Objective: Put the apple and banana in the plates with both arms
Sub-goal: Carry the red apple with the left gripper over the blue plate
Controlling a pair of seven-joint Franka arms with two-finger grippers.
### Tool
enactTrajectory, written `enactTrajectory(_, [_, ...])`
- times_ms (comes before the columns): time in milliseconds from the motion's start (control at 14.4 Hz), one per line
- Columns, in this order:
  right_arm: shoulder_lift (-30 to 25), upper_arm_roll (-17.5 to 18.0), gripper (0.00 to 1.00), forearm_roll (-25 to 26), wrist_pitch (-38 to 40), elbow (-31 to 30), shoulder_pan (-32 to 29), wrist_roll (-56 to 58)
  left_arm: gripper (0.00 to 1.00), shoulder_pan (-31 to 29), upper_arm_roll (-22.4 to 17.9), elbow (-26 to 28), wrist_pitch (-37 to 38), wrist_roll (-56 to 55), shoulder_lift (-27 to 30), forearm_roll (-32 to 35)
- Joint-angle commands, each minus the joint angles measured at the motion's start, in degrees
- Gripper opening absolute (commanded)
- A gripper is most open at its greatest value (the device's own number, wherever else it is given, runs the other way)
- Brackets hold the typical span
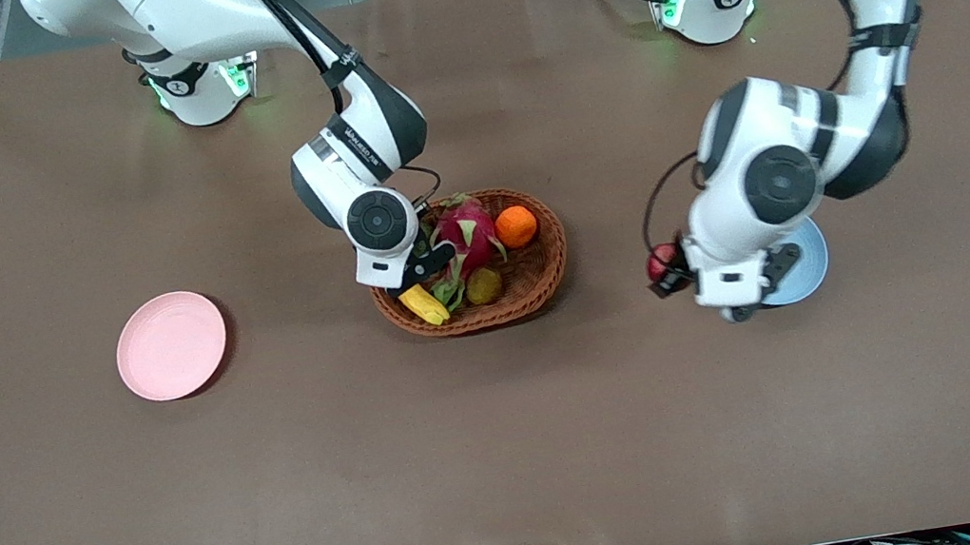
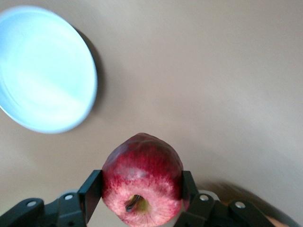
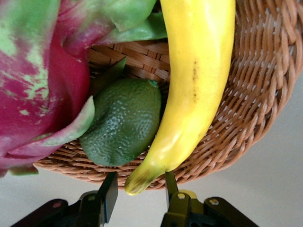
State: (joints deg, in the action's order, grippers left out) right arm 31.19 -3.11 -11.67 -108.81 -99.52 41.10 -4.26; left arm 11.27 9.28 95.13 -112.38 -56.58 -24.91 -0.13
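Observation:
My left gripper (image 2: 142,190) is shut on the dark red apple (image 2: 142,184), stem end toward the camera. It holds the apple (image 1: 660,264) over bare table beside the light blue plate (image 1: 809,267), on the basket's side of that plate. The blue plate (image 2: 45,71) has nothing on it. The yellow banana (image 3: 194,85) lies in the woven basket (image 3: 255,94), its dark tip poking over the rim. My right gripper (image 3: 139,189) is open with that tip between its fingers; one finger touches it, the other stands off. The pale pink plate (image 1: 171,345) lies toward the right arm's end.
The basket (image 1: 536,289) also holds a pink-and-green dragon fruit (image 1: 466,229), an orange (image 1: 517,226) and a dark green fruit (image 3: 123,120) beside the banana (image 1: 424,305). Brown cloth covers the table.

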Motion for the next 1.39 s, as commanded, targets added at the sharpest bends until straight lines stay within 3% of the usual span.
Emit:
enactTrajectory(0, [0.0, -0.8, 0.49, -0.3, 0.4, 0.9, 0.6, -0.4, 0.4, -5.4, 0.5, 2.8, 0.1, 7.0, 0.7, 0.1])
enactTrajectory(488, [0.3, -0.8, 0.5, 2.2, -0.1, 1.9, 0.8, -0.4, 0.41, -12.2, 0.5, 14.9, -9.6, 14.7, 0.9, 5.0])
enactTrajectory(697, [0.4, -0.7, 0.5, 5.6, 0.2, 1.9, 1.4, -0.5, 0.42, -13.5, 0.6, 16.7, -10.1, 17.1, 0.8, 5.4])
enactTrajectory(1114, [0.4, -0.7, 0.51, 5.8, 0.4, 1.9, 3.8, -0.5, 0.49, -14.7, 0.6, 18.5, -10.2, 17.5, 0.8, 7.6])
enactTrajectory(1184, [0.4, -0.7, 0.51, 6.0, 0.4, 1.9, 4.2, -0.4, 0.57, -14.8, 0.6, 18.4, -10.1, 17.5, 0.8, 7.6])
enactTrajectory(1323, [0.4, -0.7, 0.51, 10.8, 0.2, 1.9, 4.6, -0.4, 1.0, -14.8, 0.6, 18.2, -10.1, 17.3, 0.8, 7.6])
